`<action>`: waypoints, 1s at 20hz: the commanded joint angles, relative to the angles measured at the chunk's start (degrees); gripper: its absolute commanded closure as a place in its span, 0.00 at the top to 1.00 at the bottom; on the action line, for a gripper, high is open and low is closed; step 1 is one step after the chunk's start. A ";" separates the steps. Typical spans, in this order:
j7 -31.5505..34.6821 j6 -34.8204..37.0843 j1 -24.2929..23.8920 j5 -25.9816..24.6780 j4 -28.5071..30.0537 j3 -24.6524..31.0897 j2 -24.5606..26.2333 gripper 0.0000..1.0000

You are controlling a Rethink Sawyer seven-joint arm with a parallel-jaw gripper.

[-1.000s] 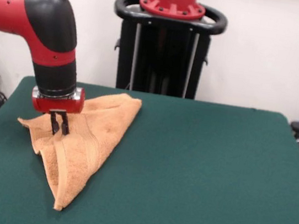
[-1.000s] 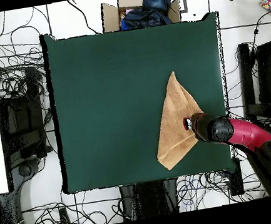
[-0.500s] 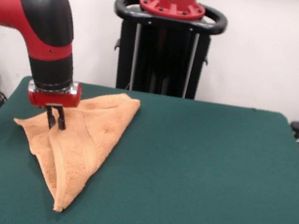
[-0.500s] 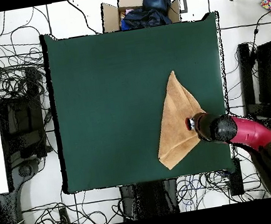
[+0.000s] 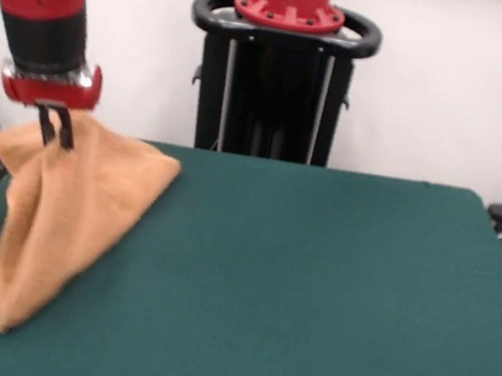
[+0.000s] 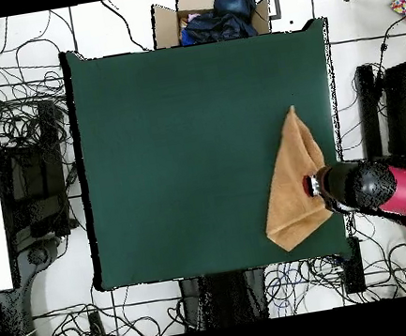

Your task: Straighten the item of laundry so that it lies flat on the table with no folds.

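Observation:
The light-orange towel (image 5: 66, 209) hangs in a folded, draped cone from my gripper (image 5: 54, 130) at the left of the front view. Its lower end trails on the green table (image 5: 311, 290) near the front left edge. The gripper is shut on the towel's upper fold and holds it lifted above the table. In the overhead view the towel (image 6: 293, 185) lies as a long narrow shape near the table's right edge (image 6: 193, 139), with the gripper (image 6: 312, 183) on its right side. No care tag shows.
The black robot pedestal (image 5: 278, 80) stands behind the table's far edge. A cardboard box with dark clothes (image 6: 211, 15) sits beyond the table's top edge in the overhead view. Cables lie on the floor all around.
The gripper has risen and moved toward the table's side edge, left in the front view, pulling the towel with it. The towel now hangs lifted instead of lying on the table.

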 commanded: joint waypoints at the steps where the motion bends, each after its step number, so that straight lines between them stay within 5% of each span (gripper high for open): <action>1: -4.48 7.92 1.54 3.59 1.39 5.68 -7.49 0.00; 20: 0.33 6.72 4.15 6.18 7.41 4.35 -13.01 0.00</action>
